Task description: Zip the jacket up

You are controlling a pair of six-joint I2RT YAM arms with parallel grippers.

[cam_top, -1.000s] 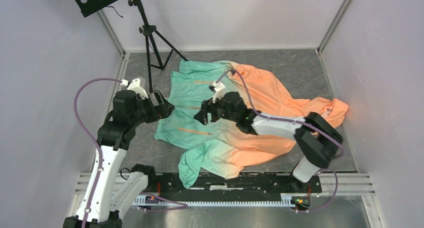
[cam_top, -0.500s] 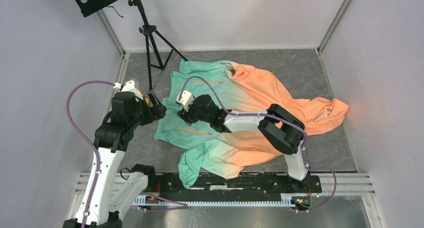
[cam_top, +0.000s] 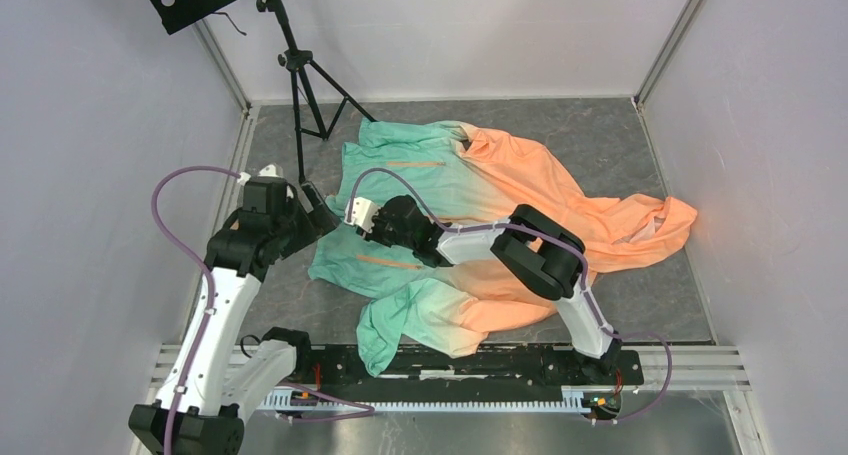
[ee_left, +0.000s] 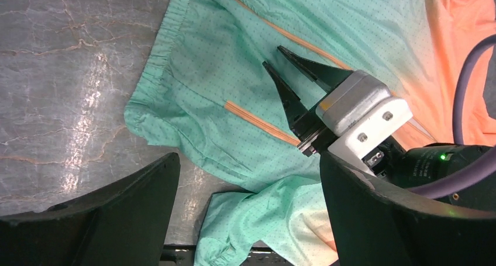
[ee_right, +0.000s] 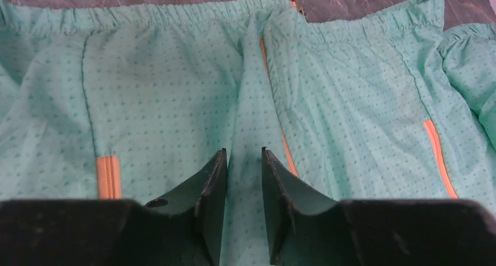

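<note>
From above, your jacket (cam_top: pixel 520 175) lies on the desk (cam_top: pixel 620 135), long axis left-right, mint hem leftward. Left wrist: your left pincer (ee_left: pixel 248 161) gapes wide above the hem. Right wrist: your right pincer (ee_right: pixel 241 161), narrowly apart, straddles a fold beside the zipper (ee_right: pixel 285 146).

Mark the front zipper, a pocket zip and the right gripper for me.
front zipper (ee_right: pixel 262 52): right wrist view, upper stretch of the orange tape.
pocket zip (ee_right: pixel 109 177): right wrist view, orange strip at picture left.
right gripper (ee_left: pixel 272 56): left wrist view, midway between its open fingertips.
</note>
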